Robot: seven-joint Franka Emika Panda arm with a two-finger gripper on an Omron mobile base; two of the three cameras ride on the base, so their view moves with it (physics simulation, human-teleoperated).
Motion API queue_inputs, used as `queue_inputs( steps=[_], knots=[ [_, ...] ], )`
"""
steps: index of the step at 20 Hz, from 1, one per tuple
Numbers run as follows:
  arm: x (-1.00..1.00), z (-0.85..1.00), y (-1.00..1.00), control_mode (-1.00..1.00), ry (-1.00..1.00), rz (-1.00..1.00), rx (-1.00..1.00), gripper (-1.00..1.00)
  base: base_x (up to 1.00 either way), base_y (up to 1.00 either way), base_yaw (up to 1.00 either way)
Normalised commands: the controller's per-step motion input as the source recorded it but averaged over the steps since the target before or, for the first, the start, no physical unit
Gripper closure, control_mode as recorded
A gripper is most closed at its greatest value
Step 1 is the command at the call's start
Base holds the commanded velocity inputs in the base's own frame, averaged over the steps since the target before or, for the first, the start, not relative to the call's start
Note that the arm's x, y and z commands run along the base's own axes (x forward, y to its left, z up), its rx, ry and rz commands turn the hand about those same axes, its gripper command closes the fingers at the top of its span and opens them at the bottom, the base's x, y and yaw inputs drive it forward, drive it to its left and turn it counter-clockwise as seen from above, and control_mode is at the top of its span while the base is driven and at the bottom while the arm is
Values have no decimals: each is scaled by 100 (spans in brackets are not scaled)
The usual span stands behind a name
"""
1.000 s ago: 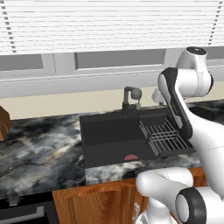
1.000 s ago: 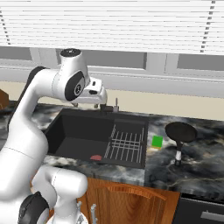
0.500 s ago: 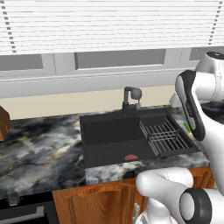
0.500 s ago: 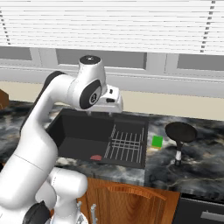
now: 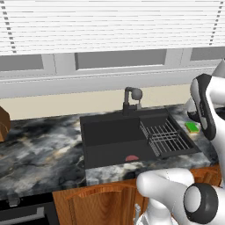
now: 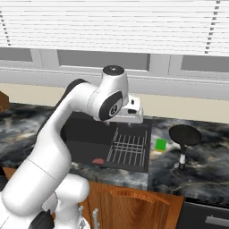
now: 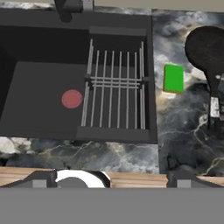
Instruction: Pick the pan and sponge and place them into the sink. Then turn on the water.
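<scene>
In the hand view, nearest you, the wooden cabinet front (image 7: 131, 177) runs along the edge of the marbled dark surface (image 7: 183, 131). Just beyond it lies the sink (image 7: 35, 109), a dark basin with a reddish drain spot (image 7: 71, 99) and a wire rack (image 7: 114, 89) in its right half. The tool (image 6: 129, 115) hangs above the sink's right part with its fingers spread wide and nothing between them. At about three o'clock from the rack, on the surface beside the sink rim, the green sponge (image 6: 160, 145) lies flat. Further toward three o'clock sits the black pan (image 6: 185, 134) (its handle points toward you, dark tip nearest). At the sink's far edge, around twelve o'clock, stands the dark faucet (image 5: 131, 99). Behind it are a pale wall and window blinds (image 5: 110, 26).
</scene>
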Motion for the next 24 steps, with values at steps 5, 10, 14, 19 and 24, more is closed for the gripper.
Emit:
queue_inputs(
  steps=[5, 10, 14, 19, 24],
  knots=[
    [-9, -20, -56, -100, 2, -5, 0, -100, 0, 0, 0],
    [-7, -17, -51, -100, 6, -6, -1, -100, 0, 0, 0],
    [-1, -16, -45, -100, 6, -9, 0, -100, 0, 0, 0],
    [0, -14, -47, -100, 7, -9, -1, -100, 0, 0, 0],
    [0, -13, -51, -100, 7, -7, -2, -100, 0, 0, 0]
  ],
)
